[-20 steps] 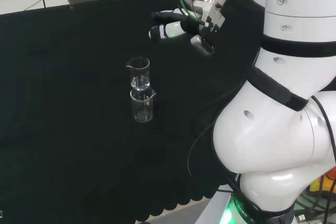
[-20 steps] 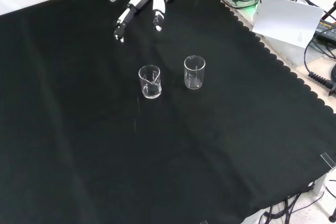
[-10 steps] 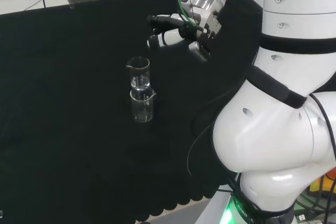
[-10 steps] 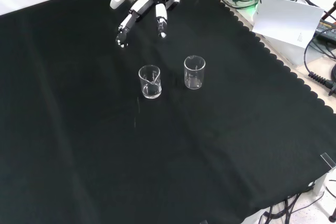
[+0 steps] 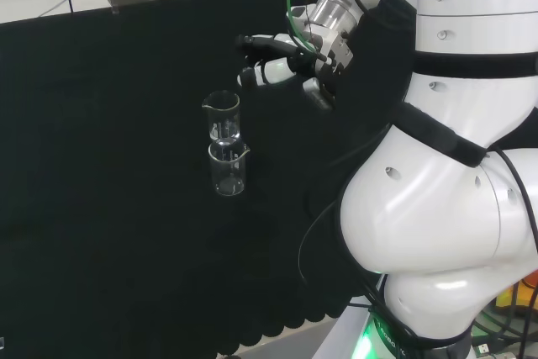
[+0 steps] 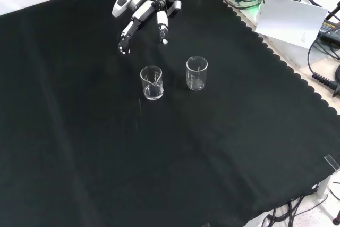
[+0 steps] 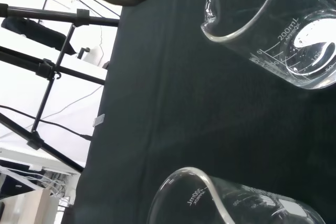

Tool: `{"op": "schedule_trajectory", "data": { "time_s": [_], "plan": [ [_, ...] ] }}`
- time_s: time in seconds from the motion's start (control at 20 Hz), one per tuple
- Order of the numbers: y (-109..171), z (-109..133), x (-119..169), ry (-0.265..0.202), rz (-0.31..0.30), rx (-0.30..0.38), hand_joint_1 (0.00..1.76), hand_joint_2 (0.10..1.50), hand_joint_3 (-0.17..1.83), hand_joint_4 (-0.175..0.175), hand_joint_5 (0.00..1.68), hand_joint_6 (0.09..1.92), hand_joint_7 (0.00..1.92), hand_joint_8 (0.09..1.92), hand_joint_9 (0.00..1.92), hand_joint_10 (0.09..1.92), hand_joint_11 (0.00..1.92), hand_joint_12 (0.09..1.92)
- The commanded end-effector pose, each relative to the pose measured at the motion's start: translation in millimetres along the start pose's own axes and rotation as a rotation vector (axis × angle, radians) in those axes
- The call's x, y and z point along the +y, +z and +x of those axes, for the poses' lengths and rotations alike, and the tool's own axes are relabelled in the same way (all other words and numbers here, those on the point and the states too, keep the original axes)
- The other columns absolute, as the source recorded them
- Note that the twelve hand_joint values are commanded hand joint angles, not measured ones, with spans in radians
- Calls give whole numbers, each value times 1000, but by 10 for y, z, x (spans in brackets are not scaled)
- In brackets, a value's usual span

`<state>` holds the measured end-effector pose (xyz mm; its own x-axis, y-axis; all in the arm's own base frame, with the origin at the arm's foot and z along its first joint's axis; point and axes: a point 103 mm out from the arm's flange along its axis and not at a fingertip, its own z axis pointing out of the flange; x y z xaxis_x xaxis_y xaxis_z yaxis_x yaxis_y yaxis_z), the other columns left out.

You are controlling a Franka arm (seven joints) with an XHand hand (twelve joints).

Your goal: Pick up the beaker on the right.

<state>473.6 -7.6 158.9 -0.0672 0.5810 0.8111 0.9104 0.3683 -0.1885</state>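
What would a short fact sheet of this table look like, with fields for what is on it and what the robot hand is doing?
surface: black cloth over the bench
ware: two clear glass beakers, both upright
left beaker: left in the front view
right beaker: right in the front view, apart from its neighbour
robot hand: above the cloth beyond the beakers, fingers relaxed, holding nothing
contact: none with either beaker

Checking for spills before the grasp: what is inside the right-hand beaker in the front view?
The right beaker looks empty: black cloth shows through its clear wall, with no liquid line visible. A thin film at the bottom cannot be ruled out.
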Motion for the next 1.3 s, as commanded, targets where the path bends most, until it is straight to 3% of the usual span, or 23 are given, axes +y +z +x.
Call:
{"op": "schedule_trajectory", "data": {
  "time_s": [0.05,0.7,1.1,1.3],
  "plan": [
    [61,-126,41,-19,-15,-5,945,858,-175,-20,178,87,0,448,89,606,0,1231],
    [295,-400,116,-23,28,81,997,856,-175,-16,159,87,15,409,96,608,0,1202],
    [446,-415,153,-75,29,75,1000,856,-175,-15,153,87,2,382,61,590,0,1177],
    [474,-470,197,-69,25,74,1024,856,-175,-12,151,87,9,352,65,590,0,1159]
  ]
}}
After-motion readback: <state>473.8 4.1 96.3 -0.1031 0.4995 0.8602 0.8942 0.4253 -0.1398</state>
